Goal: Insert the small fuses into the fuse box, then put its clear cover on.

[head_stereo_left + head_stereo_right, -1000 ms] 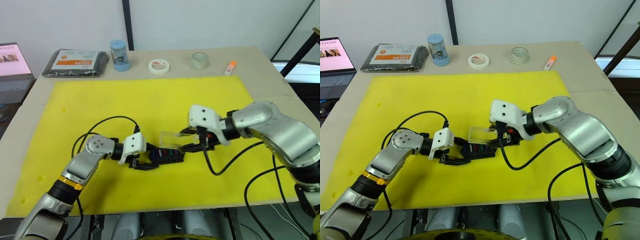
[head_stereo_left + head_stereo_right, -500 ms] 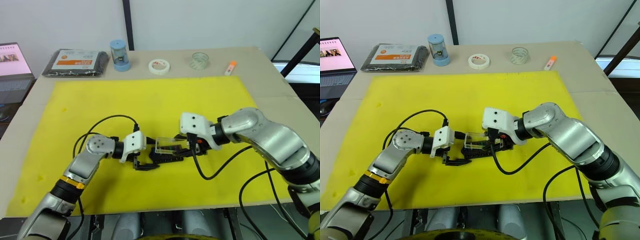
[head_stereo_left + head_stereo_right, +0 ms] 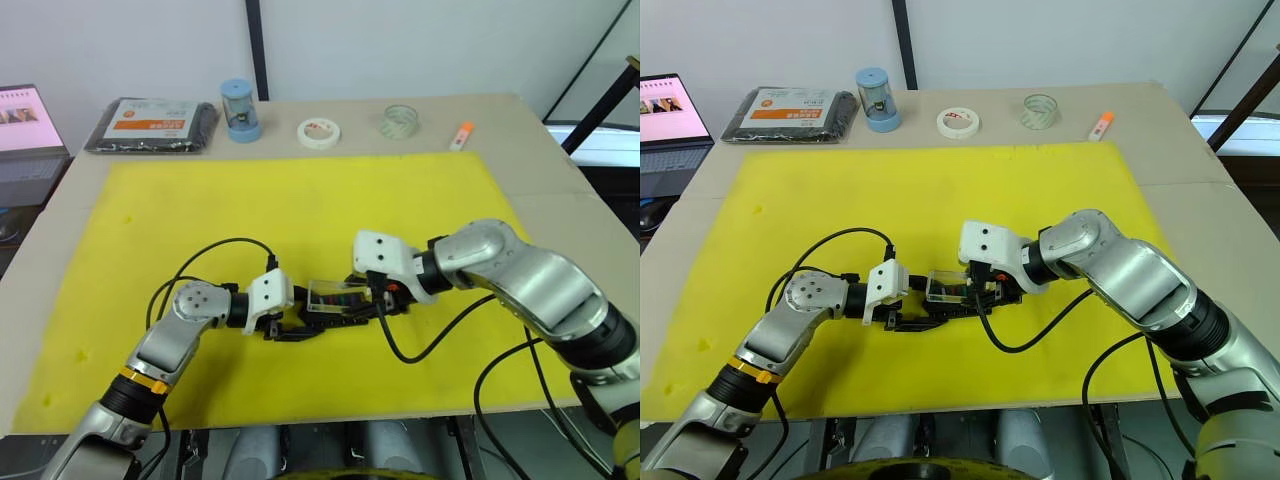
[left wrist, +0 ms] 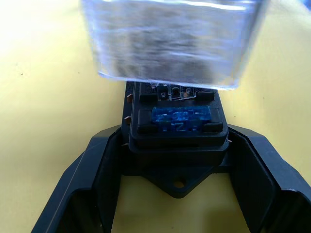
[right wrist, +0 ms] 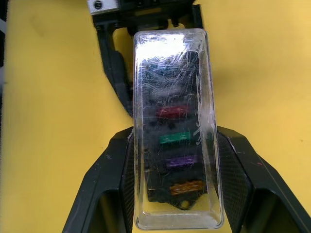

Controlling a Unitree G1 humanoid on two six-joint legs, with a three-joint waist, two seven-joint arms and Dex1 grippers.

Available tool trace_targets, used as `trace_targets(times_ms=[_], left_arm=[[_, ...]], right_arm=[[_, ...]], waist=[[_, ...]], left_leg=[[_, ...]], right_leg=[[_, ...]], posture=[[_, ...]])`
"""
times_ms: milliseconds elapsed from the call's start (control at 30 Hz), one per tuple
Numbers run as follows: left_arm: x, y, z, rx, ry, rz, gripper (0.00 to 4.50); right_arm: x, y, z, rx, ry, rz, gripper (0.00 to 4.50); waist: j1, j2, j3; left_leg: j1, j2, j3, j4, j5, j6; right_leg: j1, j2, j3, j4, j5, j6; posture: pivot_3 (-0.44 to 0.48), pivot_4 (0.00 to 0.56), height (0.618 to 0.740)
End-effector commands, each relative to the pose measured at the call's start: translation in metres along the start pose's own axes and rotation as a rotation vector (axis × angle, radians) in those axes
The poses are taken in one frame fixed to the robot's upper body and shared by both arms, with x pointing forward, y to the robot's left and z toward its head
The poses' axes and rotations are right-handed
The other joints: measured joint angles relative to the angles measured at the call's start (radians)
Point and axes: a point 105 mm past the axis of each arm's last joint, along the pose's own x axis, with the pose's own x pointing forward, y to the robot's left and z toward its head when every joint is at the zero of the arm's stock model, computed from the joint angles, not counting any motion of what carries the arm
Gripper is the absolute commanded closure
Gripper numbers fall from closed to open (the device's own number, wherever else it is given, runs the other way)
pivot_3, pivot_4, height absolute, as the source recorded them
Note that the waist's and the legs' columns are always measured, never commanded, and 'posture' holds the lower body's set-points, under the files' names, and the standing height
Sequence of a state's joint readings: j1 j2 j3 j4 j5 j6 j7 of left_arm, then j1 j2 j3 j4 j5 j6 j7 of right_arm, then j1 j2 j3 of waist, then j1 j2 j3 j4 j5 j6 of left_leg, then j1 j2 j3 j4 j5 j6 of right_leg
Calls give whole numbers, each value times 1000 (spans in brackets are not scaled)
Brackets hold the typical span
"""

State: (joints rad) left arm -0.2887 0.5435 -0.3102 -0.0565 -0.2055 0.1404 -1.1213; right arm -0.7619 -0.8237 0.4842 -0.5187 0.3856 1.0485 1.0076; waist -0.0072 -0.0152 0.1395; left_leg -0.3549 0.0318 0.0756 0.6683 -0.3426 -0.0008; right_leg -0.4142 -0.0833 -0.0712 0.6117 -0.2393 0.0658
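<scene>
Fuse box (image 4: pixel 177 127), black, is lying on the yellow foam mat (image 3: pixel 300 215), its end gripped between the left gripper (image 4: pixel 177 187) fingers. The right gripper (image 5: pixel 172 194) is clamping the clear cover (image 5: pixel 174 121) directly over the box; red, green, purple and orange fuses (image 5: pixel 176 137) are showing through it. Farther back on the table, the black flat packet (image 3: pixel 152 126) is bearing an orange label, text unreadable.

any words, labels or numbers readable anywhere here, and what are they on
None can be read.
Black flat packet: orange and white label, print too small to read.
White tape roll: red mark on its core, not readable.
Laptop screen: pink page, text too small.
Clear cover and fuses: no marking readable.
</scene>
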Motion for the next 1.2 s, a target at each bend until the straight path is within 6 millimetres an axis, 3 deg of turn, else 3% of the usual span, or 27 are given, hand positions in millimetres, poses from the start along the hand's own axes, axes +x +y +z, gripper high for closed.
trace_targets(times_ms=[33,1200], left_arm=[[1,-1,2,21,2,-26,1746],[1,5,2,41,8,5,1746]], right_arm=[[1,1,7,-50,-7,7,2625],[17,4,-13,-28,65,44,2625]], waist=[[0,0,0],[-1,0,0]], left_leg=[[0,0,0,0,0,0],[1,0,0,0,0,0]], right_leg=[[0,0,0,0,0,0],[1,0,0,0,0,0]], posture=[[0,150,740],[0,150,740]])
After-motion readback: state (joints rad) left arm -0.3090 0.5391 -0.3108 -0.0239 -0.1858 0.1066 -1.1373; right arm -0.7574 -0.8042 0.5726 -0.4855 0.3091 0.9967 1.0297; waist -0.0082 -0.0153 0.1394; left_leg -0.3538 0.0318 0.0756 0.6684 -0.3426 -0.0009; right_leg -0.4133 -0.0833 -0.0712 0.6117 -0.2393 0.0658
